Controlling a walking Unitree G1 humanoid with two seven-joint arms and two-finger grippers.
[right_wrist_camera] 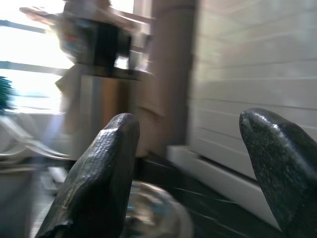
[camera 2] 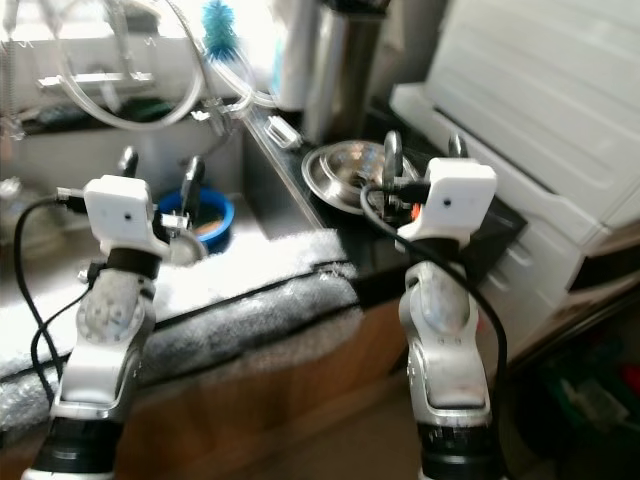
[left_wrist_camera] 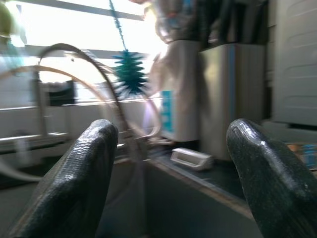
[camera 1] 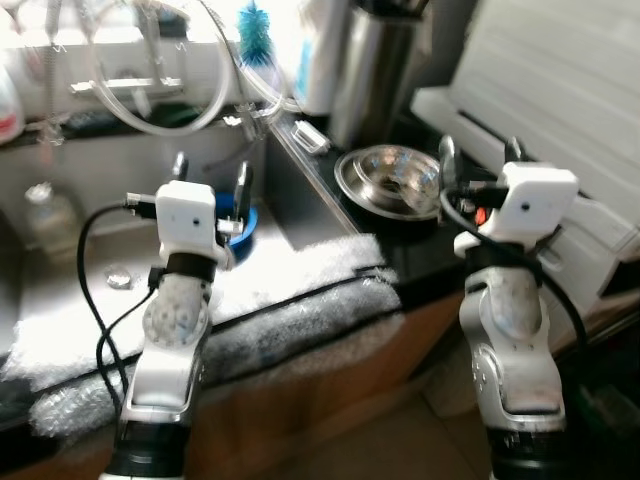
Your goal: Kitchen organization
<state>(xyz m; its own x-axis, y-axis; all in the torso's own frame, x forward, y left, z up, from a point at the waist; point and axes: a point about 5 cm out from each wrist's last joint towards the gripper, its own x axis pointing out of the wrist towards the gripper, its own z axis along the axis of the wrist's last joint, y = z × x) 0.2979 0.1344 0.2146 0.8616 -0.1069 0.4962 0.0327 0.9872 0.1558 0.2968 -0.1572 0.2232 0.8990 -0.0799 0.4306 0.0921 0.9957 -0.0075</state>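
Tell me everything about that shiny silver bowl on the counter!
The silver bowl looks like polished metal, round and shallow, with a separate, larger steel dish under it. It sits upright on the dark countertop, right of the sink, in front of a tall steel canister. Whether anything is inside is too blurry to tell. The right gripper hovers just beside it, fingers open, not touching it.

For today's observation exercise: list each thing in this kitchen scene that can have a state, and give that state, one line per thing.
left gripper: open, empty, raised over the sink.
right gripper: open, empty, raised over the counter.
steel bowl: upright on the dark counter, contents unclear.
blue bowl: upright in the sink, something inside, too blurred to name.
tall steel canister: standing upright behind the steel bowl.
bottle brush: hanging head-down by the window.
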